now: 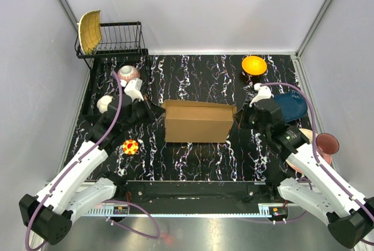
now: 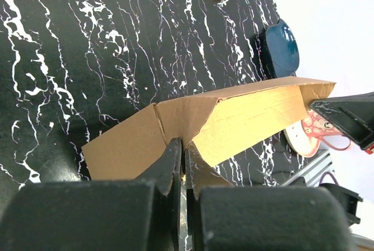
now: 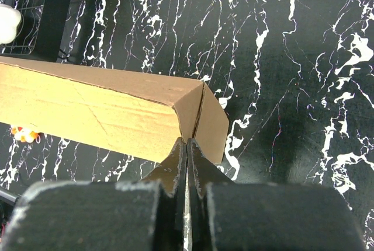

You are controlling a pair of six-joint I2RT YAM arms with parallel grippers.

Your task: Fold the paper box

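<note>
Our left gripper, jaws pressed together, touches the paper box at its 9 o'clock end. The box sits mid-table, with the right gripper equally closed at 3 o'clock. We judge uneven pushing could skew the box or slip the tips off its creases.

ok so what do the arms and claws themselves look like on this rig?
Both are alike. The left arm and right arm have white shell links with black joint housings and black bases. A purple cable loops loosely along each. The left claw and right claw each have two matte black fingers tapering to thin tips, with a white piece by the wrist. No markings I can read.
</note>
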